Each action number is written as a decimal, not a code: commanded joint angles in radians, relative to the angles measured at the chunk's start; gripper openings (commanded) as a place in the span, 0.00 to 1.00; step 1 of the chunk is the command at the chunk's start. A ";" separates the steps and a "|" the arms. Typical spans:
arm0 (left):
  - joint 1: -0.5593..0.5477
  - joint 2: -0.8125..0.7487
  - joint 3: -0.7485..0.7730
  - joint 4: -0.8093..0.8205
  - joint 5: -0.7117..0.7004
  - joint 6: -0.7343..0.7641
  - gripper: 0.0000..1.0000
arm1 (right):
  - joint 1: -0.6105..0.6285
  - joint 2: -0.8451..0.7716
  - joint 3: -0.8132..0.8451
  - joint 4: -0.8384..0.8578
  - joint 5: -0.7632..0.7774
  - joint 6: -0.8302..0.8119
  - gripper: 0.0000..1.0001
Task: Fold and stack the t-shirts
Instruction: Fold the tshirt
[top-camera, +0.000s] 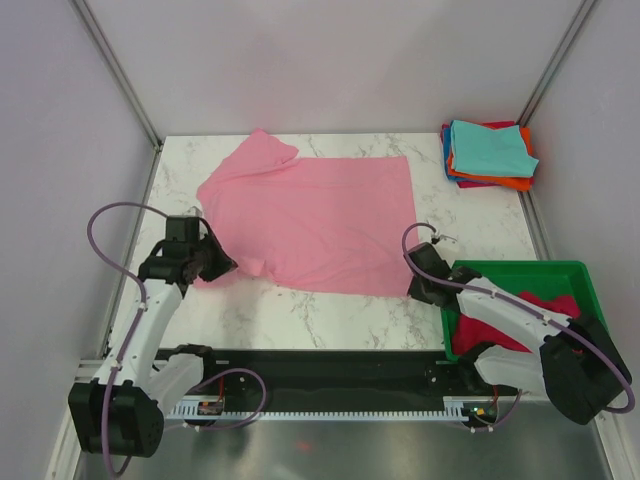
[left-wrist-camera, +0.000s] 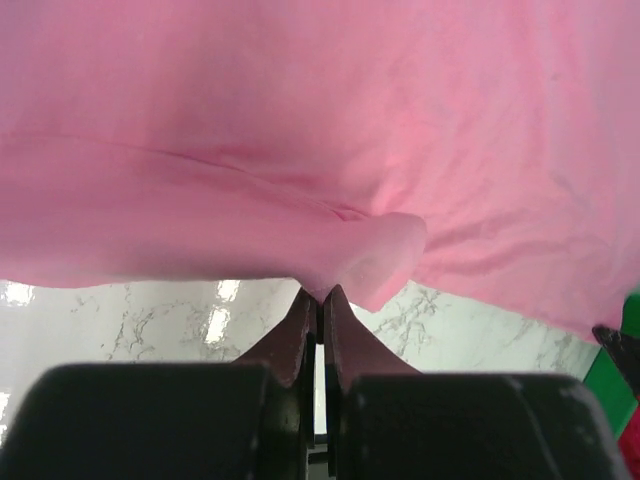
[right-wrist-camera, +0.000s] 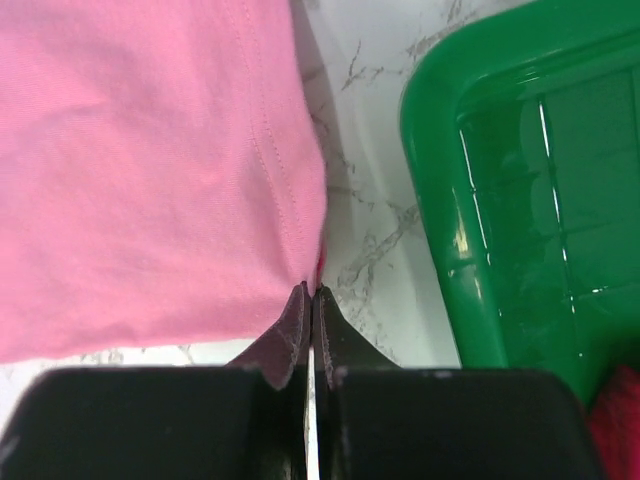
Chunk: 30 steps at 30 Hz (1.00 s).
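The left gripper (top-camera: 217, 263) pinches the near left sleeve of the pink shirt (top-camera: 320, 215); the right gripper (top-camera: 414, 289) is clamped on its near right corner.

A pink t-shirt (top-camera: 320, 220) is lying spread flat on the marble table (top-camera: 330, 320). The left gripper (top-camera: 222, 262) is touching its near left sleeve, and the right gripper (top-camera: 415, 285) is meeting its near right corner. A stack of folded t-shirts (top-camera: 488, 155), teal on top, is sitting at the far right corner. A green bin (top-camera: 520, 268) is holding red cloth (top-camera: 552, 303) beside the right arm.
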 joint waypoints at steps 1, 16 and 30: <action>-0.002 0.014 0.099 -0.088 0.086 0.136 0.02 | 0.002 -0.048 0.072 -0.074 -0.034 -0.023 0.00; -0.002 0.315 0.472 -0.167 0.027 0.332 0.02 | -0.102 0.104 0.365 -0.097 -0.034 -0.204 0.00; -0.002 0.695 0.777 -0.241 -0.020 0.413 0.02 | -0.268 0.399 0.606 -0.032 -0.131 -0.327 0.00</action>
